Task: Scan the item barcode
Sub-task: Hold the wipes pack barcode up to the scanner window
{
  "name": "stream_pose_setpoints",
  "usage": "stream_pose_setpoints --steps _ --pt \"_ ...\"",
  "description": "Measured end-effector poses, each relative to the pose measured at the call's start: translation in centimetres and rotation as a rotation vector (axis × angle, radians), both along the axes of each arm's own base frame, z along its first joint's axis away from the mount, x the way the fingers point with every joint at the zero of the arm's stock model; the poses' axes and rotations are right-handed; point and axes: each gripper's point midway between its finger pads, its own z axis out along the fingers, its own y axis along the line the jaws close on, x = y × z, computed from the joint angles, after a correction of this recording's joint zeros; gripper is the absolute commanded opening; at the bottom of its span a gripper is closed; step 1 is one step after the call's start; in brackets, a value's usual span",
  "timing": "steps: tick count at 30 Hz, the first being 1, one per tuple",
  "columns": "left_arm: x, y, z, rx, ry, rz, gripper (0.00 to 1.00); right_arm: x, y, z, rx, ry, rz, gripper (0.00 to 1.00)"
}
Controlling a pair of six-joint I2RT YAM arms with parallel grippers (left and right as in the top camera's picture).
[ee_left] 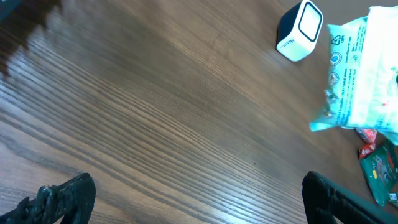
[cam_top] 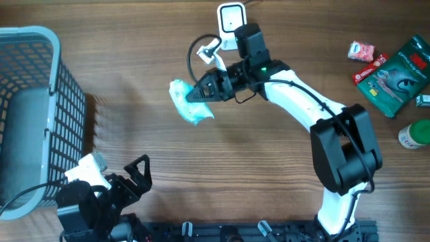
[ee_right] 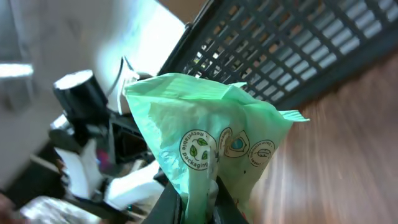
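My right gripper (cam_top: 205, 87) is shut on a pale green packet (cam_top: 190, 102) and holds it above the table's middle, just left of and below the white barcode scanner (cam_top: 230, 19) at the far edge. In the right wrist view the packet (ee_right: 208, 130) stands up from the fingers (ee_right: 172, 202), which pinch its lower edge; I cannot make out a barcode on it. My left gripper (cam_top: 136, 172) is open near the front edge, with only bare wood between its fingertips (ee_left: 65, 198). The left wrist view shows the packet (ee_left: 357, 68) and the scanner (ee_left: 300, 30) far off.
A grey wire basket (cam_top: 30, 114) stands at the left edge and also shows in the right wrist view (ee_right: 298, 50). At the far right lie a small red packet (cam_top: 361, 50), a green bag (cam_top: 395, 75) and a green-capped bottle (cam_top: 413, 134).
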Motion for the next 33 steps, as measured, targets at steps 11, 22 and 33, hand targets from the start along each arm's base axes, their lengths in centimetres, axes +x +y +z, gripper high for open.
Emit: stream_pose_setpoints --steps 11,22,33 --pt "0.0 0.0 0.0 0.0 0.0 0.0 1.0 -1.3 1.2 0.0 0.119 -0.235 0.04 0.04" --pt "0.0 0.0 0.0 0.0 0.0 0.0 1.0 -1.3 1.2 0.0 0.136 -0.269 0.04 0.04" --pt "0.0 0.0 0.0 0.0 0.0 0.0 1.0 1.1 1.5 -5.2 -0.248 -0.033 -0.17 0.04"
